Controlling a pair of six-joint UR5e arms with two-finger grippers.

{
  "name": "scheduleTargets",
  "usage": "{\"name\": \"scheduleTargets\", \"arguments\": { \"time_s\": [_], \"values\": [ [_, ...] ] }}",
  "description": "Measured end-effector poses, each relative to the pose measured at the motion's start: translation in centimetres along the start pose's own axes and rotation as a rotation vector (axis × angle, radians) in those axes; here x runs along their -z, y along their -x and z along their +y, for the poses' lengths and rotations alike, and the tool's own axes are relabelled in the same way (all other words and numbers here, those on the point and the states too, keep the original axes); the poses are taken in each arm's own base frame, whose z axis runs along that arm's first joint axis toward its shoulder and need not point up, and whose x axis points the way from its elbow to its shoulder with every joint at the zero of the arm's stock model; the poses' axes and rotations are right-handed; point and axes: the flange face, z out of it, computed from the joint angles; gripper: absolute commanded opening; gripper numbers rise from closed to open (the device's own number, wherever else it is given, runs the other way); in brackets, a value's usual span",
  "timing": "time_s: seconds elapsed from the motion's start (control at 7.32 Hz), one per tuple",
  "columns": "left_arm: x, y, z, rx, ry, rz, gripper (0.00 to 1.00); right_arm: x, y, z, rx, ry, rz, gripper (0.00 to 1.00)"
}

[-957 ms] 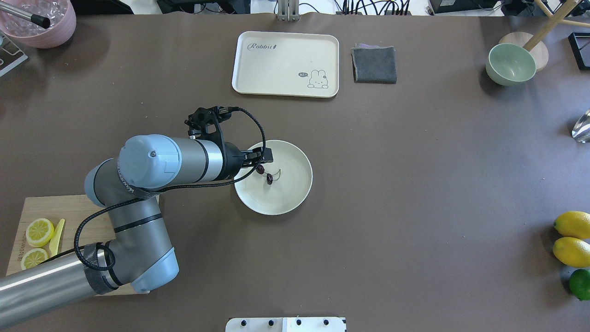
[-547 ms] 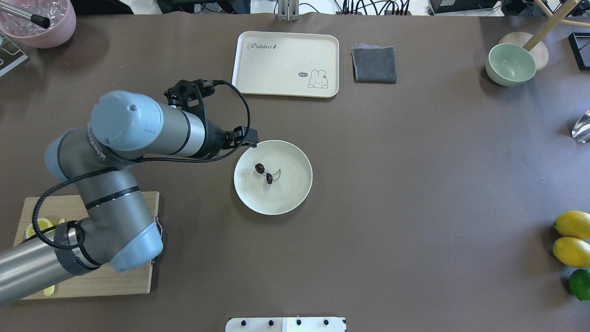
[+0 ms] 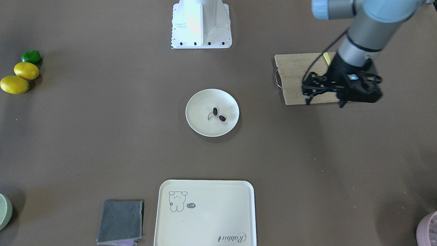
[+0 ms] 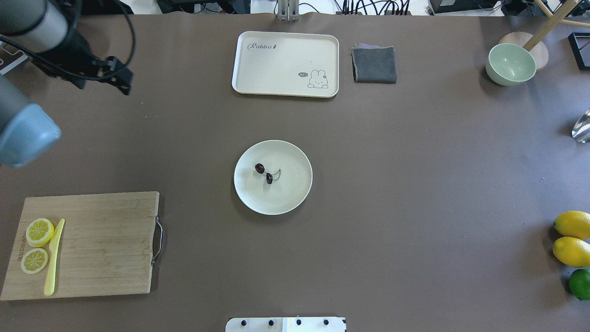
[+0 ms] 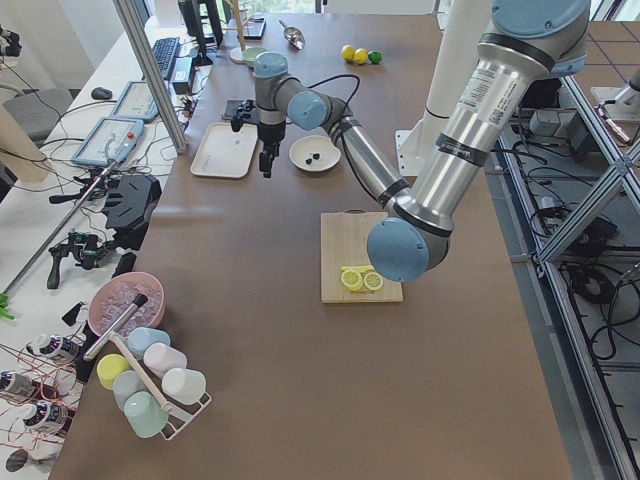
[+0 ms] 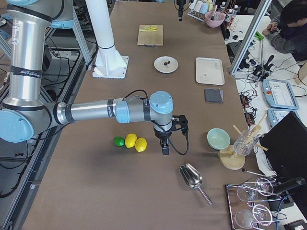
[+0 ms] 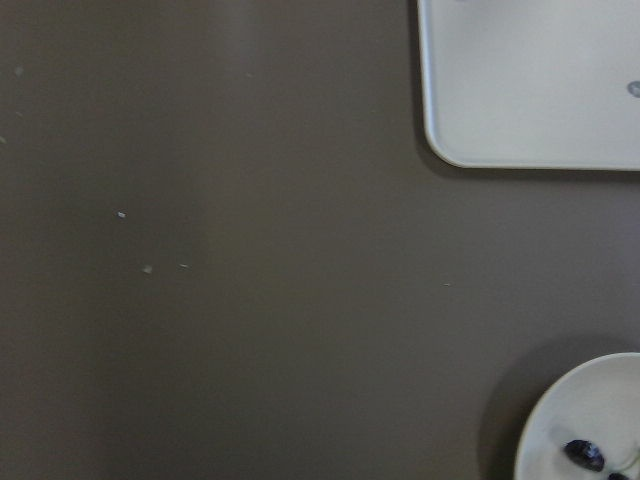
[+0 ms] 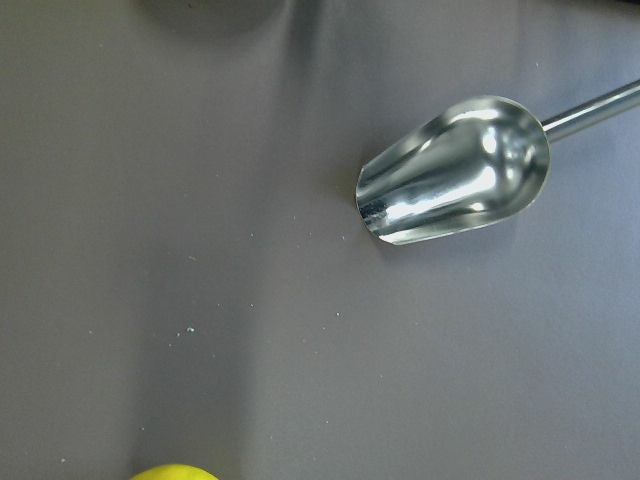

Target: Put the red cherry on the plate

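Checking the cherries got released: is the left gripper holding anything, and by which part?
Nothing. The left gripper is empty; the cherries lie loose on the plate.

Cream rabbit tray (image 4: 286, 63) near left fingers (image 4: 120, 79); grey folded cloth (image 4: 374, 64) just beside tray. Bamboo cutting board (image 4: 92, 244) with two lemon slices (image 4: 39, 231) and yellow knife (image 4: 54, 256), well apart from them. Metal scoop (image 8: 455, 170), two lemons (image 6: 135, 143), lime (image 6: 119, 141), green bowl (image 6: 218, 139) near right fingers (image 6: 164, 149). Pink bowl (image 5: 125, 303) at table's end, far from both.

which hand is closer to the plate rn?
Left. The left hand hangs above the table beyond the plate's left side; the right hand is far off at the table's right end, beside the lemons.
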Motion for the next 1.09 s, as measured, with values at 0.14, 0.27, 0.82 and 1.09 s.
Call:
{"name": "scheduleTargets", "arguments": {
  "time_s": [0.14, 0.27, 0.82, 1.09],
  "values": [
    [0.7, 8.2, 0.8, 0.021, 0.031, -0.029, 0.98, -0.1, -0.7, 0.5, -0.002, 0.013, -0.001, 1.00],
    [1.5, 15.4, 2.2, 0.071, 0.043, -0.051, 0.98, -0.3, -1.2, 0.8, -0.006, 0.021, -0.002, 1.00],
    [1.7, 33.0, 11.4, 0.122, 0.067, -0.059, 0.98, -1.0, -1.9, 1.1, -0.016, 0.033, -0.003, 1.00],
    [-2.1, 37.5, 15.8, 0.119, 0.047, -0.024, 0.98, -1.0, -1.9, 1.1, -0.017, 0.033, -0.003, 1.00]
  ]
}}
